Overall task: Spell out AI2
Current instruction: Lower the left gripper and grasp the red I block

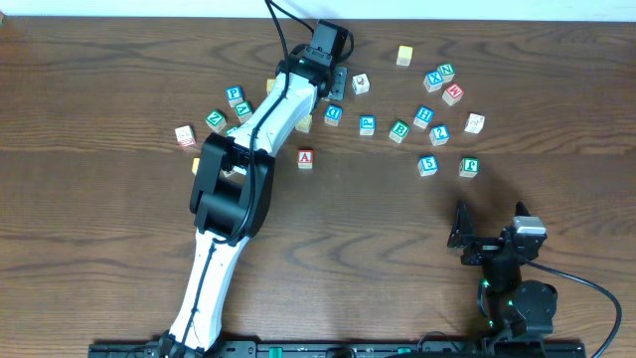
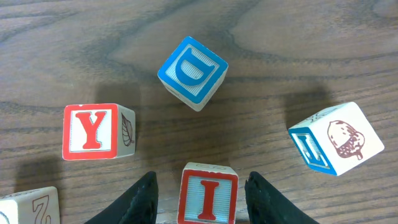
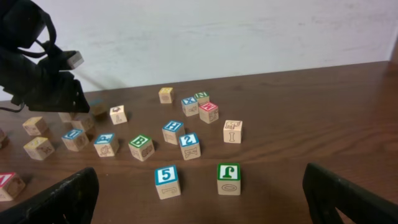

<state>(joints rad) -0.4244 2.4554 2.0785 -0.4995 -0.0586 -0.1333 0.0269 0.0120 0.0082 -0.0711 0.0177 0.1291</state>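
I block point(image 2: 207, 198) — dark wood table point(image 1: 99, 249), white wall point(image 3: 249, 31)

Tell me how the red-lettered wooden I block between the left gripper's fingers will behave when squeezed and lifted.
The red-lettered wooden I block looks rigid, so it should not deform under the squeeze. Its flat, square sides suggest it will slide rather than roll if nudged on the wooden table. Its painted faces may be slightly slick.
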